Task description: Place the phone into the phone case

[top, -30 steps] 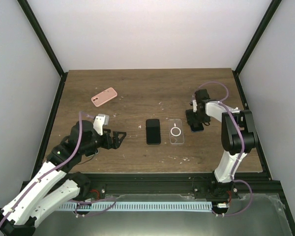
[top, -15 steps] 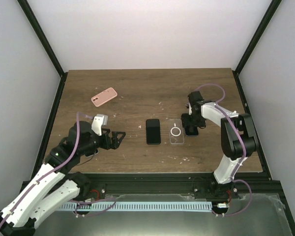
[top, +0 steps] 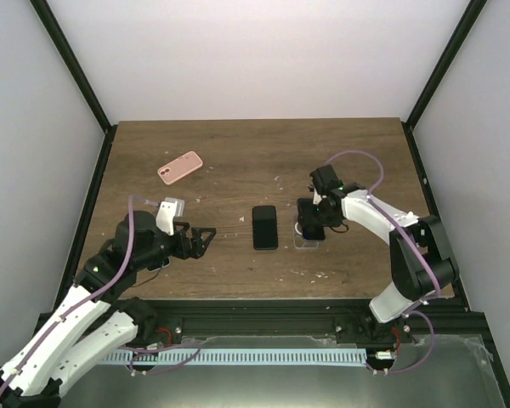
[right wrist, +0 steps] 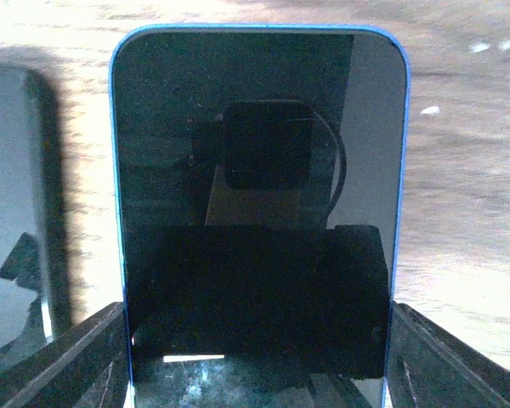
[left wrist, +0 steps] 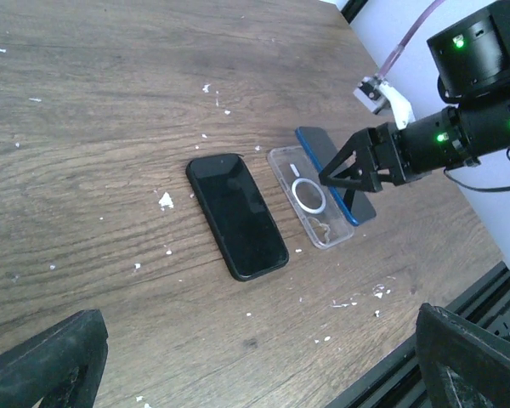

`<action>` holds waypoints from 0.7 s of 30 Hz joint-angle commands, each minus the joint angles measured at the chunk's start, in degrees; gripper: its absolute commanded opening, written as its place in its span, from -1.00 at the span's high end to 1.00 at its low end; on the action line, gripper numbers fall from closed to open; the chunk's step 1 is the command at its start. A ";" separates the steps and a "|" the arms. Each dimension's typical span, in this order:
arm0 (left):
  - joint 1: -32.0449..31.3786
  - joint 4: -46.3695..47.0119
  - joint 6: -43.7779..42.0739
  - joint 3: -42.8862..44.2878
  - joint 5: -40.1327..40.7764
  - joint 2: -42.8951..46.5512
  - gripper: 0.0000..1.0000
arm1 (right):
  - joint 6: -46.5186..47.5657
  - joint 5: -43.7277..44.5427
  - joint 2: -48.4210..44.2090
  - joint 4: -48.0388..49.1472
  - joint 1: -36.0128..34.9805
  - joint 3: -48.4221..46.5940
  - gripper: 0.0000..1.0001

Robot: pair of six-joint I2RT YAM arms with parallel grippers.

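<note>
The right tool (top: 311, 219) grips the blue-edged phone (right wrist: 255, 170) partly over the clear case (left wrist: 310, 197), half hiding it from overhead; the left tool (top: 201, 240) gapes empty.

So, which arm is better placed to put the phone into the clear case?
Right: the right end effector holds the blue phone at the clear case; the left end effector sits open, away.

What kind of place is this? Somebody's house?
Probably not a house; it looks like a robot testing booth. Plain white walls and black metal posts box in a brown wooden table, with a white-and-black left arm and right arm bolted along its near edge.
</note>
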State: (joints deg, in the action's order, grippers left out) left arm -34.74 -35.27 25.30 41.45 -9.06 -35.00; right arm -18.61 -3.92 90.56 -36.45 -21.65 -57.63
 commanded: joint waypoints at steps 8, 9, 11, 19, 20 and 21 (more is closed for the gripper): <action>0.23 0.37 -0.16 0.01 -0.03 0.72 -1.00 | -9.13 -1.13 -0.06 7.81 -5.77 2.73 -0.17; 0.33 0.29 -0.16 0.00 -0.07 0.70 -1.00 | -9.41 -1.17 -0.06 8.22 -5.75 3.04 -0.18; 0.23 0.37 -0.16 -0.07 0.05 0.81 -1.00 | -9.89 -1.13 0.04 9.13 -5.86 3.77 -0.18; 0.25 0.30 -0.16 -0.08 0.17 0.81 -1.00 | -8.91 -0.40 3.39 12.54 -5.93 5.82 -0.25; 0.22 0.29 -0.16 -0.07 0.18 0.81 -1.00 | -8.97 -0.24 3.65 12.54 -5.90 6.04 -0.26; 0.25 0.29 -0.16 -0.08 0.18 0.81 -1.00 | -8.98 -0.15 3.73 12.66 -5.91 6.30 -0.26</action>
State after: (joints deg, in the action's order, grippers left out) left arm -34.74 -35.27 25.30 41.45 -9.08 -34.63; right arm -27.38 -5.17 93.17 -26.48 -27.20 -51.88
